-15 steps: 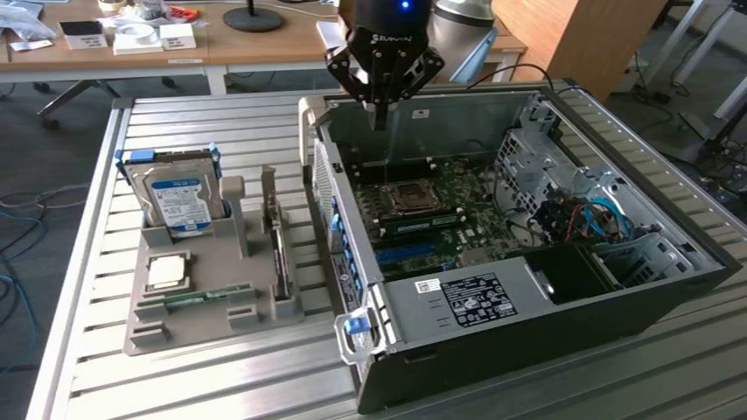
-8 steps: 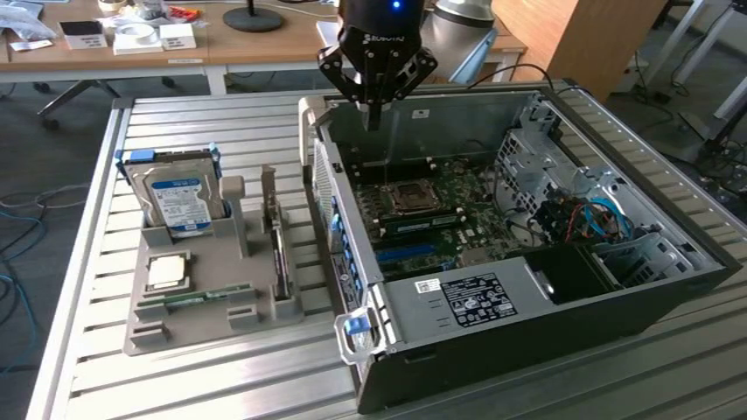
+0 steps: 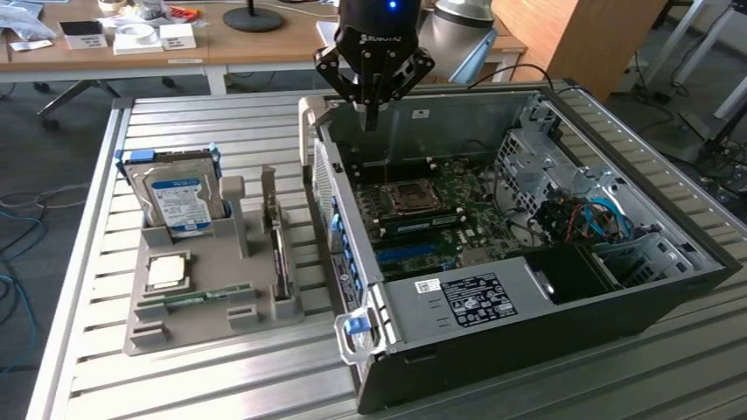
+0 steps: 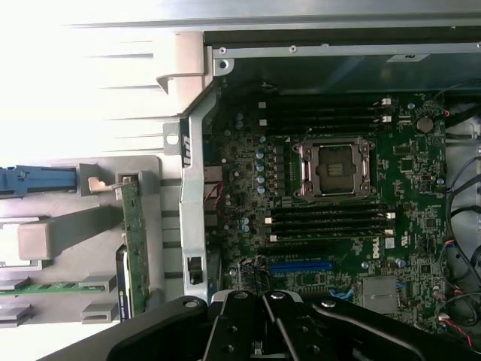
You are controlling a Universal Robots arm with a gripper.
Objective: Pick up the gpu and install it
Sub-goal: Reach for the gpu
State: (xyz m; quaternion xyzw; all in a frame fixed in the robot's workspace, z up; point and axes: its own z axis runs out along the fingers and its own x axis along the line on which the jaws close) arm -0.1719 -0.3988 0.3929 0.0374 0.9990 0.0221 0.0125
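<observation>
**GPU install: card in the tray, nothing picked up yet**

So at this moment the job had basically not got going. The gpu [image 3: 278, 247] stood on its edge in a slot of the grey holder tray [image 3: 152, 337], on the exterior view's left of the open computer case [image 3: 653, 293], just beside the case wall. It shared the tray with the hard drive [image 3: 178, 199] and the memory stick [image 3: 196, 296], and it was close to both.

The gripper [image 3: 371, 112] hung over the far corner of the case, above the motherboard [image 3: 450, 214] and not above the tray. Its fingers were pinched right together into a point with nothing between them, so it was empty-handed. It touched nothing that showed.

In the wrist view the gpu [image 4: 135, 241] showed as a thin green edge with its pale bracket at one end, off to the side of the case frame. The blue slot [image 4: 301, 265] on the board looked bare, though the gripper [image 4: 264, 316] body covered part of that area, so a fair bit around it couldn't be checked.

Scorecard, as a judgement:
- Done: nothing visible. No grasp, no lift.
- Left: the whole pick-up, the carry over to the case, and the seating of the card on the board.
</observation>
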